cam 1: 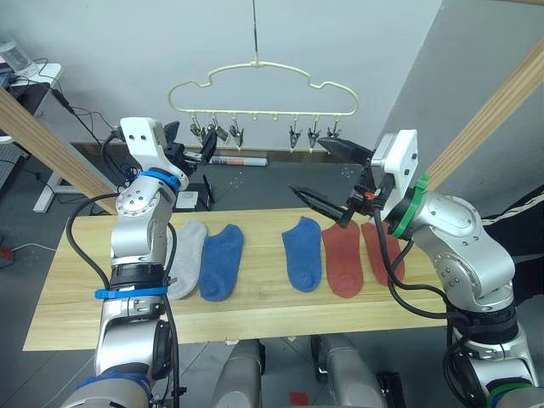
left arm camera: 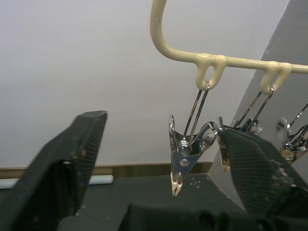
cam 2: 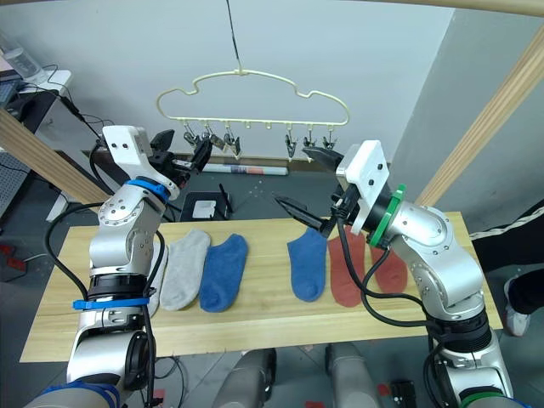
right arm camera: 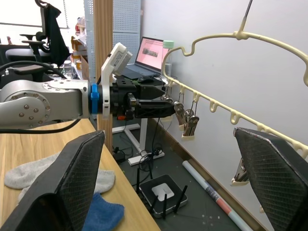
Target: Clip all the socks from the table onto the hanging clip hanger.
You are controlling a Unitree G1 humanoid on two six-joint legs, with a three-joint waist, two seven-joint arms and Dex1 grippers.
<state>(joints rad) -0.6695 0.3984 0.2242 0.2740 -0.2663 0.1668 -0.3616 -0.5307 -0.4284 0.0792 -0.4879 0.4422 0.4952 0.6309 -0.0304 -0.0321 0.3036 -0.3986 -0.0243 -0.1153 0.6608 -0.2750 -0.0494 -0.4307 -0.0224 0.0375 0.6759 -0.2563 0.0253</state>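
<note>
Nearest us, the table (cam 1: 255, 310) carries six visible socks in a row: two grey socks (cam 1: 189, 255), two blue socks (cam 1: 223, 261) (cam 1: 303, 250) and two rust red socks (cam 1: 342, 258) (cam 1: 379, 248). We hold our left gripper (left arm camera: 159, 159) raised by the leftmost clips (left arm camera: 185, 156) of the clip hanger (cam 1: 260, 89), fingers apart and empty. Our right gripper (cam 1: 333, 178) hovers between the hanger and the socks, fingers spread wide, holding nothing.

One grey sock (cam 1: 187, 257) partly behind left arm; whole hanger in view.
</note>
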